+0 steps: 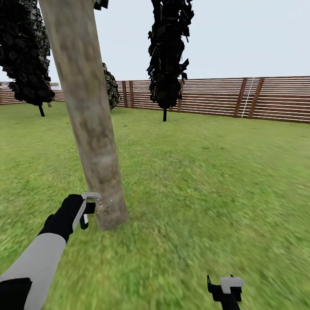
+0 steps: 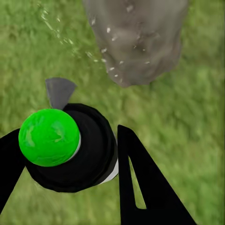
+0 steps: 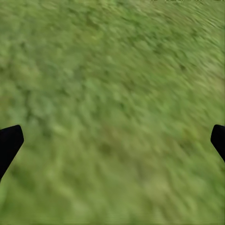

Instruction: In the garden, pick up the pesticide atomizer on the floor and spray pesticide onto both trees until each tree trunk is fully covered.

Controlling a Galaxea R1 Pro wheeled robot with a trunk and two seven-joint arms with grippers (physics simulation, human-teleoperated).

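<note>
Your left gripper [image 2: 70, 154] had its fingers pinching the green-capped black atomizer [image 2: 70, 145], misting the thick grey-tan mottled trunk [image 1: 92, 129] only low down; you risked patchy coverage. Right fingers were spread.

This place is an outdoor garden, not a room. A wide lawn of blurry green grass [image 1: 206, 181] covers the whole lower part of the frame. Across the middle right runs a brown fence of horizontal wooden slats [image 1: 275, 99], which closes the lawn. At the upper left a thick grey-tan mottled tree trunk [image 1: 92, 125] rises from the grass. Behind it stand dark cone-shaped trees on thin black stems [image 1: 168, 51], under a pale grey open sky [image 1: 249, 34].
</note>
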